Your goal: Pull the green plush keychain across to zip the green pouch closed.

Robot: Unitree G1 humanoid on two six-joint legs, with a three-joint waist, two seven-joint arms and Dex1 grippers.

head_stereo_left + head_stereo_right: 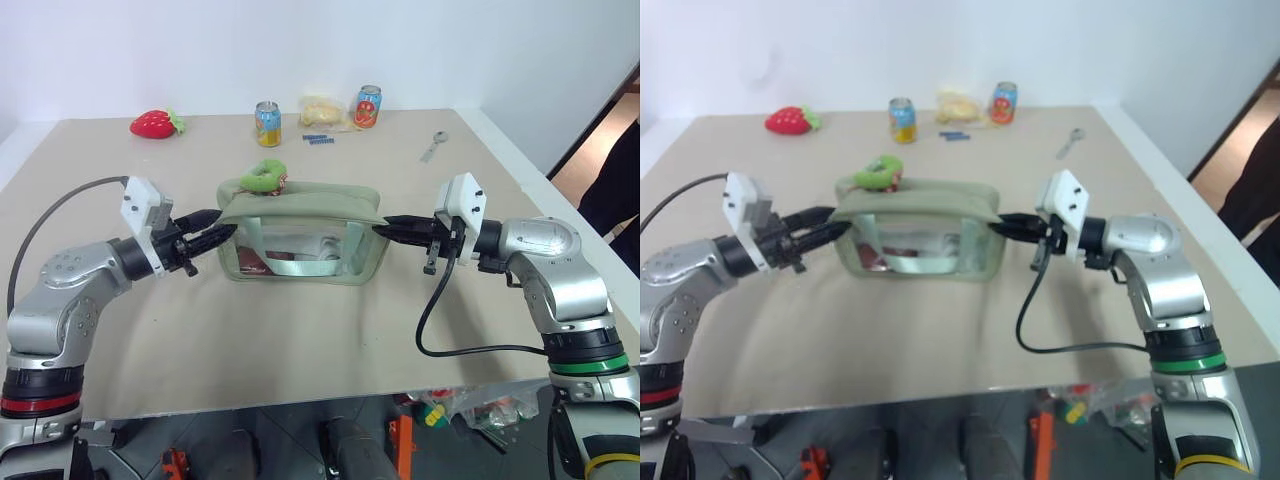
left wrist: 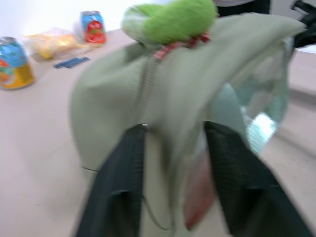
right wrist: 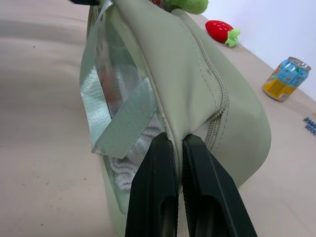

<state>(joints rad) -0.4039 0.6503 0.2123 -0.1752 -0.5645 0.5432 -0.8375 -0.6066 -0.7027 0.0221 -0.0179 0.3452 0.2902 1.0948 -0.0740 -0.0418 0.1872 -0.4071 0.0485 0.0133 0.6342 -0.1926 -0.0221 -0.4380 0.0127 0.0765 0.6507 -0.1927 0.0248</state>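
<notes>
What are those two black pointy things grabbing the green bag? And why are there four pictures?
Those are a robot's two pincers. Two pictures come from cameras on its head, looking down at a table. The other two come from cameras on its wrists, right behind the pincers. The right pincer is shut on one end of the green bag. The left pincer is at the other end, its fingers on either side of the fabric. A fuzzy green charm sits on top of the bag. Farther back lie a strawberry toy, two drink cans and a spoon.
</notes>
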